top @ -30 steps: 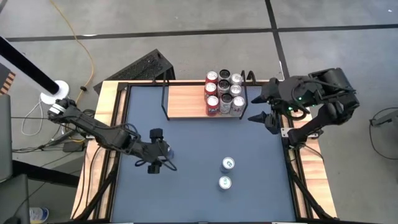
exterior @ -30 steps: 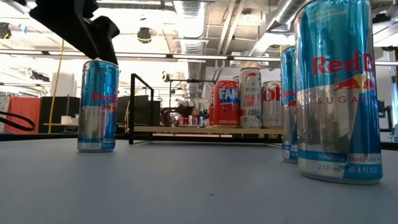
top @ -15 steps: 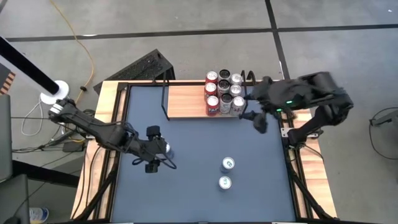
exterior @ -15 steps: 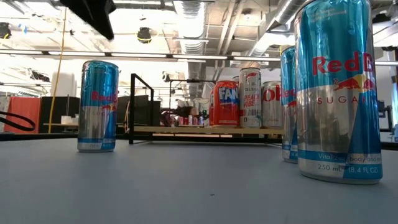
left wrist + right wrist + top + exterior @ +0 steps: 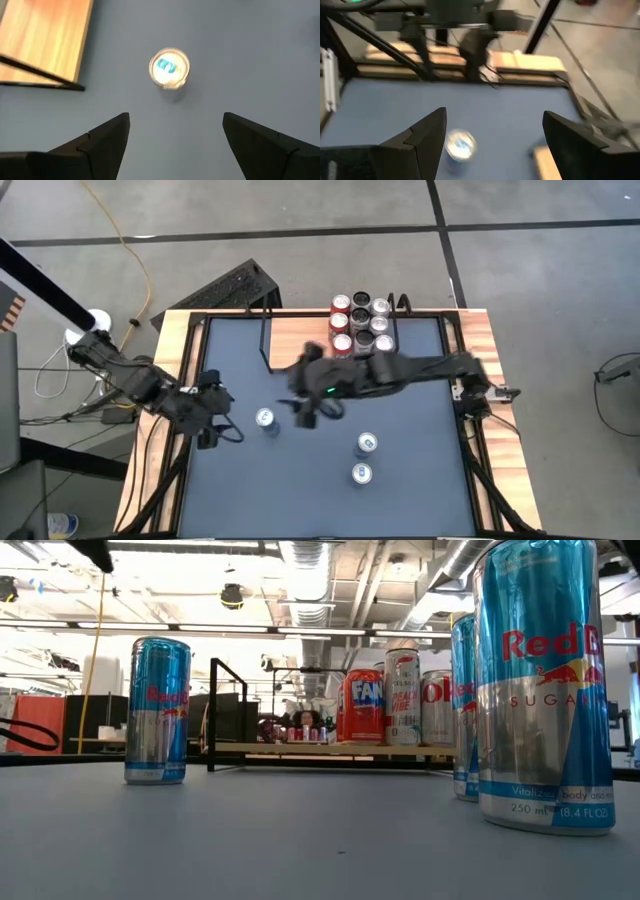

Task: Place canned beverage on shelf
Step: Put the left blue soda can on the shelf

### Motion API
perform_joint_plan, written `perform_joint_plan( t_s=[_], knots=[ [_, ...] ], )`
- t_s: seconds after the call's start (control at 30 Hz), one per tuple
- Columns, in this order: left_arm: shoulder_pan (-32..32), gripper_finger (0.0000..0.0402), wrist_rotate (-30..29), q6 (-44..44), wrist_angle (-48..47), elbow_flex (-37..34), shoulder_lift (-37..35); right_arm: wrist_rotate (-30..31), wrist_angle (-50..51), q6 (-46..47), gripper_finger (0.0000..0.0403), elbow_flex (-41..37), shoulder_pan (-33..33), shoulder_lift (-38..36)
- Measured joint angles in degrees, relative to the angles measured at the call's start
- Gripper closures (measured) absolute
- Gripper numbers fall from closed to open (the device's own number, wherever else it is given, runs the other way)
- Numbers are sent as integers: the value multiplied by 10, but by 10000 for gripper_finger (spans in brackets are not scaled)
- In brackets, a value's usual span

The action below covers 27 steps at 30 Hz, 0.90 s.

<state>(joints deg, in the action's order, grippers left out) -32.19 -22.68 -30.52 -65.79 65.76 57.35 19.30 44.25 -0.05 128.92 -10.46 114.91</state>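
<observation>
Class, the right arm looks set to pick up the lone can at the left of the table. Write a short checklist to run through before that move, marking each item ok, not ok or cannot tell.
1. Lone can upright on the table: ok.
2. Right tool open: ok.
3. Right tool already around the can: not ok, it is beside it.
4. Left tool clear of the can: ok, open and apart.
5. Shelf has bare board left of its nine cans: ok.
6. Other two cans out of the way: ok.
</observation>
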Motion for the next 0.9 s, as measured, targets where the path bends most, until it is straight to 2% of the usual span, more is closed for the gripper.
perform_joint_plan(
  t_s=[0.17,0.4,0.7,0.9],
  knots=[
    [-49,90,-41,-41,-37,-11,-34,-49,-101,24,92,0,-1,85],
    [-95,90,-79,-99,-38,-67,-72,-50,-135,81,92,0,-7,175],
    [-131,90,-97,-152,-12,-141,-83,-35,-138,106,92,1,2,236],
    [-135,90,-109,-157,27,-164,-83,-25,-131,110,92,2,10,233]
  ],
)
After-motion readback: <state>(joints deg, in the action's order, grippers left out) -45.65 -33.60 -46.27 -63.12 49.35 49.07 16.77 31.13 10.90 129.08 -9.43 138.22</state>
